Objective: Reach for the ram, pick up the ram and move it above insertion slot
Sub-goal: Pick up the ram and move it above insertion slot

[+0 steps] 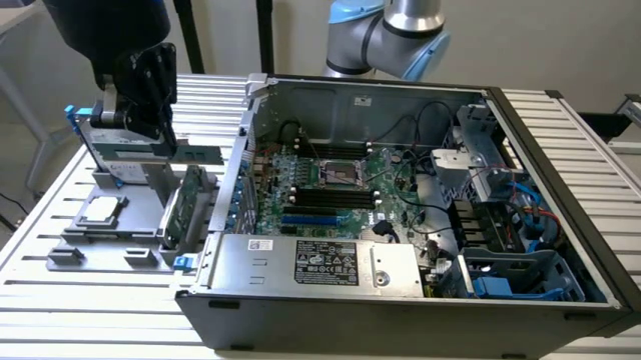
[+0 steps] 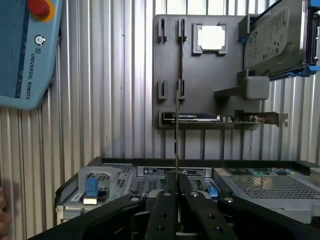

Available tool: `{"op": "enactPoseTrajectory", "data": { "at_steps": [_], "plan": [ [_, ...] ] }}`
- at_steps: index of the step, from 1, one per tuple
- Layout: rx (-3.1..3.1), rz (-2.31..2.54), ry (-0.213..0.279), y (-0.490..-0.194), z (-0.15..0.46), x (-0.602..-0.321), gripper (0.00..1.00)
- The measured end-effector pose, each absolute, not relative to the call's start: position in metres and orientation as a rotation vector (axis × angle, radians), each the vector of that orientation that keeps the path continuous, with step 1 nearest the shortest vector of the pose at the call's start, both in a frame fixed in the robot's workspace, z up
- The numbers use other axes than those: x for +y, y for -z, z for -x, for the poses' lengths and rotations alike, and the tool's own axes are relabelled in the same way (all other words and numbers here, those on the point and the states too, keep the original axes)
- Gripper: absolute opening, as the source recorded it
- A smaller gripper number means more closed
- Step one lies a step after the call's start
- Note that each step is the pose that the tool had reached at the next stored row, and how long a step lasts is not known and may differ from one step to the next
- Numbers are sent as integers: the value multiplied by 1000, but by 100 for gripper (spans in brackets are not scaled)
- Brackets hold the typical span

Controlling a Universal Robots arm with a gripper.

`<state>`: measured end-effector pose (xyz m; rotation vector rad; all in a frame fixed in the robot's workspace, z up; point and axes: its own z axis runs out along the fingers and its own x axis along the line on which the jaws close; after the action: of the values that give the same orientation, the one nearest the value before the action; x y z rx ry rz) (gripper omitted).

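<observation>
The pincer (image 1: 161,139) is clenched on the ram (image 1: 198,154), with its dark fingers (image 2: 165,210) pressed to the two flat faces. In the wrist view the ram (image 2: 177,135) shows edge-on as a thin line running straight out from between the fingertips of the pincer (image 2: 176,181). In the exterior view the ram hangs above the grey holder (image 1: 75,225) on the slatted worktop (image 1: 60,300), apparently clear of its cradle, just outside the wall of the open case (image 1: 401,307) at that view's 9 o'clock side. Its long axis runs roughly 9 to 3 there, with the free end pointing at the case. The black slots (image 1: 331,196) lie on the board (image 1: 300,217) inside the case, at about 4 o'clock from the pincer, across the case wall and lower down. They too run about 9 to 3, so by my reading the ram is already close to parallel with them. What separates the two is a sideways carry over the wall rather than a turn. The pick-up looks done, and the ram is not yet over the slots
</observation>
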<state>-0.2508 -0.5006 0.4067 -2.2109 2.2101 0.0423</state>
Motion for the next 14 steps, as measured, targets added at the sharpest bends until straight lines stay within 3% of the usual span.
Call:
{"op": "enactPoseTrajectory", "data": {
  "at_steps": [14],
  "plan": [
    [2191,2192,-82,-411,192,-499,13]
  ]
}}
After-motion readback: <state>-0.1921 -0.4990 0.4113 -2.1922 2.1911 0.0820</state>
